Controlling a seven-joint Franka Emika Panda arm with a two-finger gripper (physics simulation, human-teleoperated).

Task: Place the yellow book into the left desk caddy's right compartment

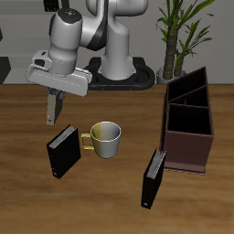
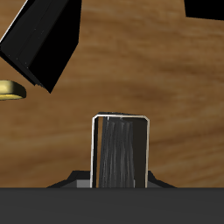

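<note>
From the exterior view, a wooden worktop is carrying the left desk caddy, a mug and two black books, a potted plant standing behind. The pincer is hanging above. In the wrist view, it is gripping the yellow book upright over the bare wood.

The arm is reaching forward from its base at the surface's back, wrist angled downward. The claw is hanging above the surface, its fingers clamping a thin book.

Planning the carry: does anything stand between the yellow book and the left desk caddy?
Only the mug stands between the yellow book, held by the gripper, and the left desk caddy.
</note>
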